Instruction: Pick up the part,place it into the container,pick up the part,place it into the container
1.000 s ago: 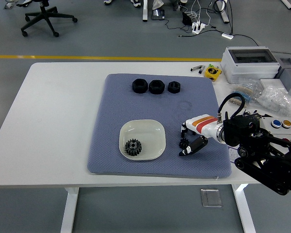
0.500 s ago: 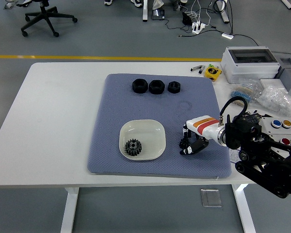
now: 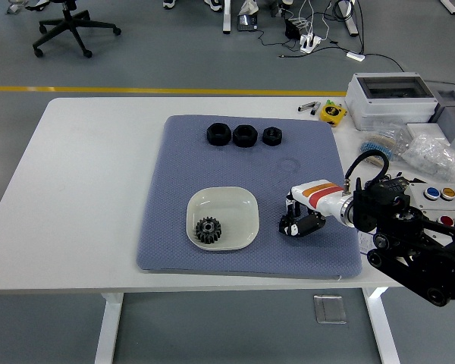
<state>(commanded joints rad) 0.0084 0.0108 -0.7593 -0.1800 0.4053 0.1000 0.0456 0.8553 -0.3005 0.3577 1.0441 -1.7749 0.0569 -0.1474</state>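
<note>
A black gear lies in the white square dish on the blue mat. Three black nut-like parts stand in a row at the mat's far edge. My right hand, white with orange stripes and black fingers, hovers low over the mat just right of the dish. Its fingers are curled in and I see a small black gear between them. The left arm does not show.
To the right of the mat stand a grey box with a clear lid, plastic bags, a panel of coloured buttons and a small yellow piece. An office chair stands on the floor beyond the table.
The right hand's fingers have drawn in from a wider spread, and the hand has shifted slightly right and away from the dish. The gear has not moved.
</note>
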